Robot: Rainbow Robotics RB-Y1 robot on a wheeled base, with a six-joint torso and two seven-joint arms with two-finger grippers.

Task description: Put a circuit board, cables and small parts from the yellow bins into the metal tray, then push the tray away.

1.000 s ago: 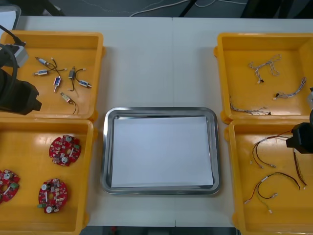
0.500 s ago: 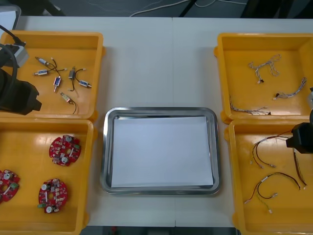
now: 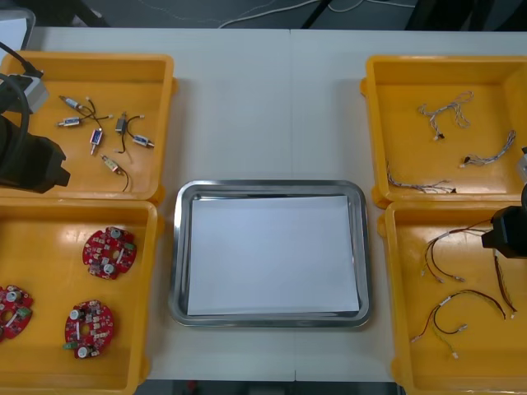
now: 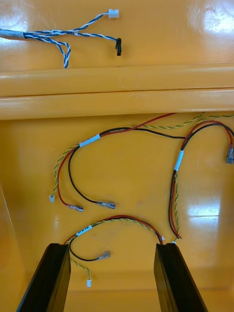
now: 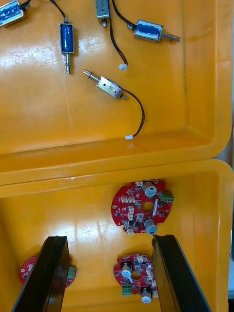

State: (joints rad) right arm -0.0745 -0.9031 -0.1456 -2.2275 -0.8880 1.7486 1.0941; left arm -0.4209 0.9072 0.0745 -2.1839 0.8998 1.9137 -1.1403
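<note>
Left gripper (image 5: 109, 239) and right gripper (image 4: 112, 246) both hang with fingers spread, gripping nothing, at the front frame's left and right edges. The metal tray (image 3: 268, 188), white inside, sits lower centre between the yellow bins (image 3: 49, 346). Three red circuit boards (image 3: 108, 252) lie lower left, red and yellow cables (image 4: 89, 142) lower right, small metal parts (image 3: 97, 138) upper left

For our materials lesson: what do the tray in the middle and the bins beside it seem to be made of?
Tray: looks like polished metal, likely steel; its rim mirrors the light. White lining inside: matte, perhaps paper. Yellow bins: probably moulded plastic, glossy, with rounded corners and soft highlights.
</note>
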